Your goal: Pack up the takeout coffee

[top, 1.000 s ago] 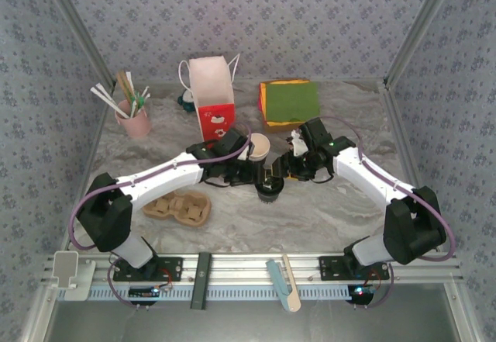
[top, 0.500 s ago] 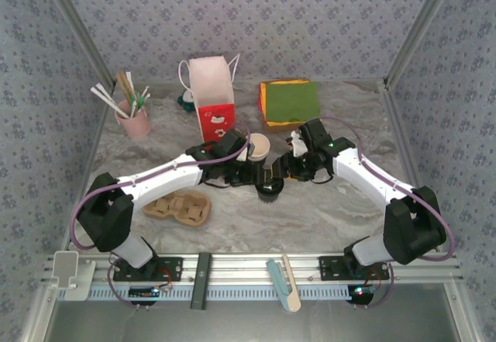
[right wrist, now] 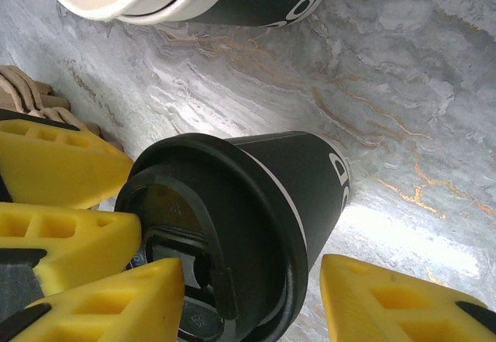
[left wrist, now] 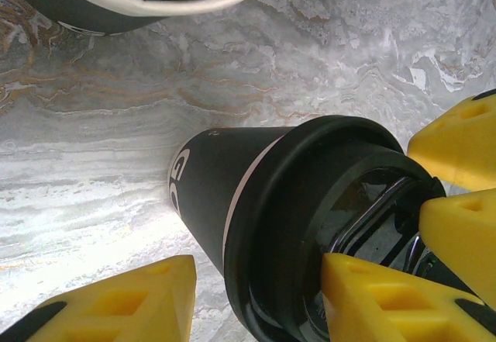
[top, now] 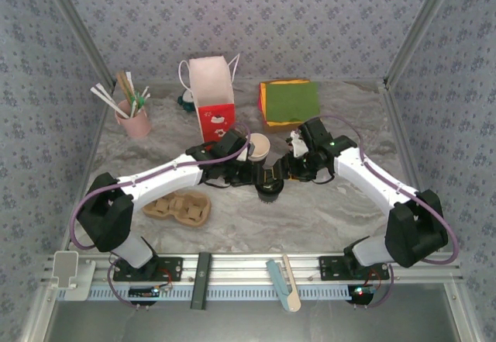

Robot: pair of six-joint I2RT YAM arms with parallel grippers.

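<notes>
- We've got the lidded cup (top: 269, 190) standing mid-worktop (top: 333, 214). It's just in front of the open cup (top: 258, 146), which sits near the paper bag (top: 213, 98).
- The left tool (left wrist: 260, 280) is at the lidded cup from the left and is released. Its yellow fingers (left wrist: 116, 303) are spread, one clear of the dark wall, the other over the black lid.
- The right tool (right wrist: 252, 272) is on the opposite side, released too. One finger overlaps the lid, the other is just beside the wall with a gap.
- The cardboard carrier (top: 180, 206) lies well apart, front-left.
</notes>
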